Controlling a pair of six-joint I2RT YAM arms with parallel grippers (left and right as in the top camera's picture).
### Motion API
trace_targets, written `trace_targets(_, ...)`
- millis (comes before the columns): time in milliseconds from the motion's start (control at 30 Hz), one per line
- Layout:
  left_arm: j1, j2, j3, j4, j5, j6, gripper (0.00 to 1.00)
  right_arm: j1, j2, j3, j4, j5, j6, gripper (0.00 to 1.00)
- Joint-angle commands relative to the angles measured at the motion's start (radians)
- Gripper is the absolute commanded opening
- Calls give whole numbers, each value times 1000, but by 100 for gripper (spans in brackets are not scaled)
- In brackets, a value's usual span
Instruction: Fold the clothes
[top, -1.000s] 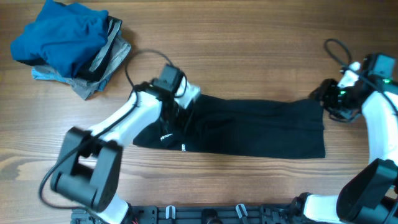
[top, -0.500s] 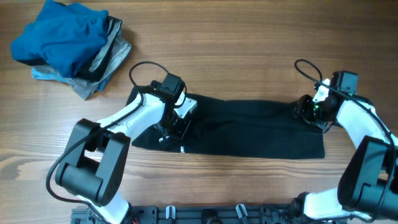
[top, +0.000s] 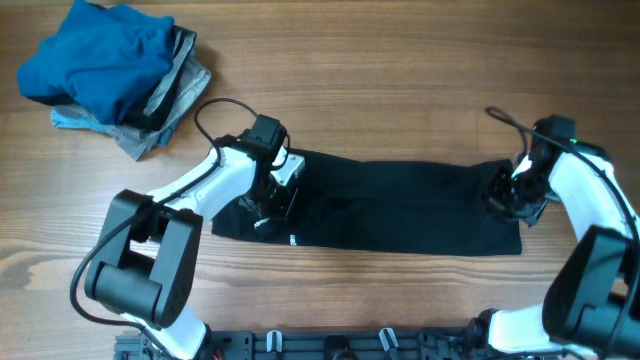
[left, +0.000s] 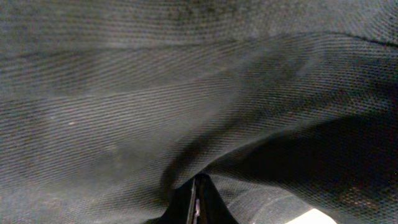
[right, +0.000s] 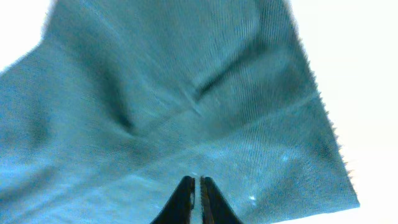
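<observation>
Shirt (top: 400, 205): black, lying as a long flat band across the middle of the table (top: 400, 80), running left to right; a small white mark shows near its lower left edge.
Left gripper (top: 272, 195): down on the shirt's left end, over its upper part. In the left wrist view the fingertips (left: 198, 202) are pressed together with dark cloth rising in a fold right at them, so the fingers are closed, pressing on the shirt.
Right gripper (top: 505, 195): just over the shirt's right end, near the upper right corner. In the right wrist view the fingers (right: 186, 196) stand almost together, cloth creasing toward the tips; they hold nothing.
Shirt to grippers: it stretches between the two, one at each end.
Pile (top: 115, 75): blue and grey garments, heaped at the table's far left corner, well apart from the shirt.
</observation>
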Motion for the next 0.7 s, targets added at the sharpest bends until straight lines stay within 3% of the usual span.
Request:
trace_targets(0, 23, -2, 5, -3, -68, -18, 4, -1, -60, 36, 74, -123, -81, 21)
trace_targets(100, 23, -22, 43, -28, -16, -17, 4, 8, -55, 27, 160, -312, -168, 26)
trace_targets(233, 23, -101, 122, -51, 49, -13, 4, 56, -48, -30, 266, -324, -159, 26)
trace_targets(367, 15, -172, 138, 34, 99, -13, 4, 105, -7, -116, 336, -319, -126, 26)
trace_targets(533, -45, -123, 118, 161, 137, -13, 4, 111, 34, -234, 441, -317, -45, 18)
trace_targets(667, -105, -54, 114, 129, 137, -13, 4, 109, 32, -260, 386, -269, -6, 13)
